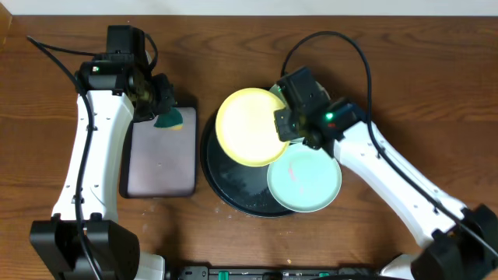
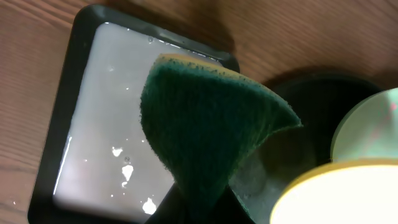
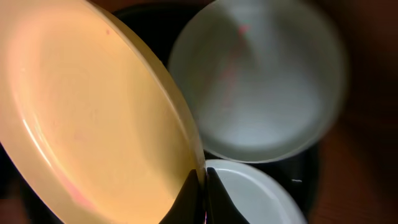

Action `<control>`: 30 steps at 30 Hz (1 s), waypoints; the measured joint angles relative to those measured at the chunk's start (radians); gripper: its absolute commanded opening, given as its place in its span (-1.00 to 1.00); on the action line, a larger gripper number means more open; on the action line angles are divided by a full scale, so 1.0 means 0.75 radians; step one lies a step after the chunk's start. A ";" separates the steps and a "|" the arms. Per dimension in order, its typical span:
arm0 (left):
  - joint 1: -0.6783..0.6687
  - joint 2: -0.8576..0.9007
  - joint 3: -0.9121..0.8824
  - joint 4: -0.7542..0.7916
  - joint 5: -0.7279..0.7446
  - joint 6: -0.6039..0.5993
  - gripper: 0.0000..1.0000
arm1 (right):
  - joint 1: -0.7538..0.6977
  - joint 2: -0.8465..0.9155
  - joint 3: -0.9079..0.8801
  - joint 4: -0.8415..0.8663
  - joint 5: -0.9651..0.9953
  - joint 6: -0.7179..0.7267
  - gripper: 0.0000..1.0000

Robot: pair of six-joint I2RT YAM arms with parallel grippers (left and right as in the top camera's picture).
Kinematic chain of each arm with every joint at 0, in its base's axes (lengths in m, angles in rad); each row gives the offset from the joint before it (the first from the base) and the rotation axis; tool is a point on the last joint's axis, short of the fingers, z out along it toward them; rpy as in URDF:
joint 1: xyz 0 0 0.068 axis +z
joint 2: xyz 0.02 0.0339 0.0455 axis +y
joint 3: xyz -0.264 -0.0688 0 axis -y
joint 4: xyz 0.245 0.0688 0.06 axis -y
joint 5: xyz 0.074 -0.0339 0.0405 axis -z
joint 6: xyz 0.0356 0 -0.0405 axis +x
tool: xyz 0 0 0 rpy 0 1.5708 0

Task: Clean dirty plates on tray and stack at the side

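Note:
My right gripper [image 1: 285,124] is shut on the right rim of the pale yellow plate [image 1: 247,127] and holds it tilted above the round black tray [image 1: 226,190]. In the right wrist view the fingers [image 3: 204,186] pinch that plate's edge [image 3: 93,118]. One mint plate [image 1: 305,179] with pink smears lies on the tray's right side and also shows in the right wrist view [image 3: 258,81]. A second mint plate [image 3: 255,196] lies mostly hidden under my right gripper. My left gripper [image 1: 161,107] is shut on a green sponge [image 1: 170,120] over the grey tray's far end; the sponge [image 2: 211,124] shows in the middle of the left wrist view.
A rectangular grey tray with a black rim [image 1: 159,159] lies left of the round tray, with wet spots on it [image 2: 112,124]. Bare wooden table [image 1: 233,47] surrounds both trays. Cables run along both arms.

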 measured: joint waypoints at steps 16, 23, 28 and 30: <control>0.000 0.000 0.000 0.001 0.000 0.000 -0.85 | 0.547 -0.015 0.000 -0.068 1.260 -0.004 -0.98; 0.000 0.000 0.000 0.000 0.000 0.000 -0.86 | 0.563 -0.015 0.000 -0.066 1.432 0.027 -0.98; 0.000 0.001 0.000 0.000 0.000 0.000 -0.85 | 0.545 -0.015 0.000 -0.068 1.314 0.102 -0.98; 0.000 0.001 0.000 0.000 0.000 0.000 -0.85 | 0.506 -0.015 0.000 -0.067 1.177 0.134 -0.98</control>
